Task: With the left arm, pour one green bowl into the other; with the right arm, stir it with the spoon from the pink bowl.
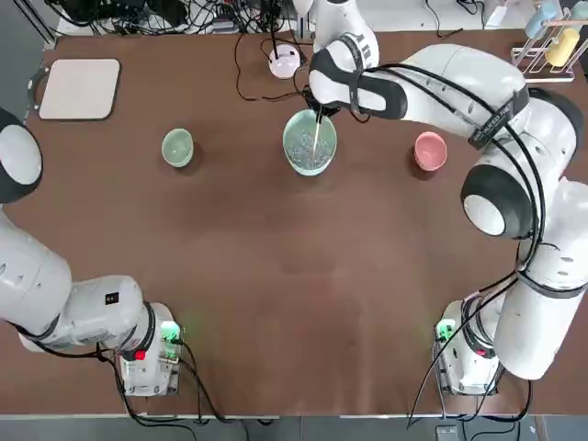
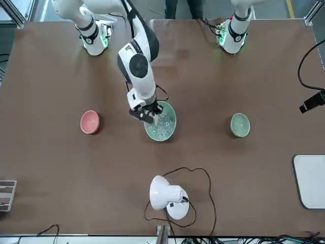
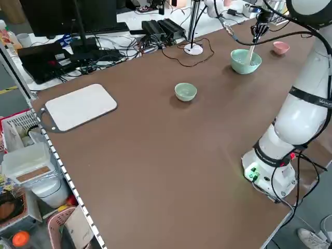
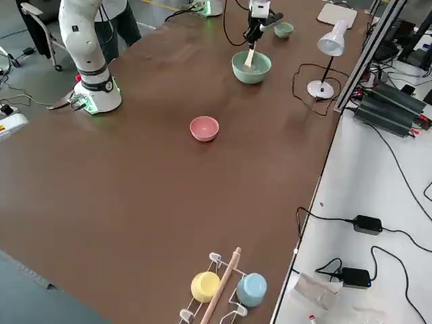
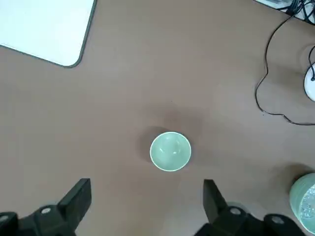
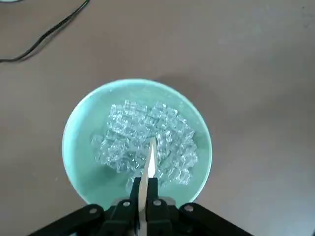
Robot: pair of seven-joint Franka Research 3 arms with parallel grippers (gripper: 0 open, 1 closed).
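The wooden spoon (image 6: pixel 151 164) is clamped between the two fingers of the right gripper (image 6: pixel 142 179), which is held over the big green bowl (image 6: pixel 88 172) — the spoon's far end dipped in among the clear, ice-like pieces (image 6: pixel 147 132) that are heaped inside. That bowl is set on the brown table (image 1: pixel 276 303), toward the side across from the arms' bases and near the small lamp (image 2: pixel 167 195). The small green bowl (image 1: pixel 177 148) is seen upright and empty on the table, well apart from the big one, on its left-arm side. The pink bowl (image 1: pixel 430 152) is placed on the other side of the big bowl, upright, with nothing seen in it. The left gripper (image 5: pixel 147 196) is kept off to the left side of the table, its fingers spread apart with nothing between them — the small green bowl is faced by its wrist camera but is not touched. Beyond the small bowl, a white board (image 1: pixel 80 89) is laid flat near the table's far left corner.
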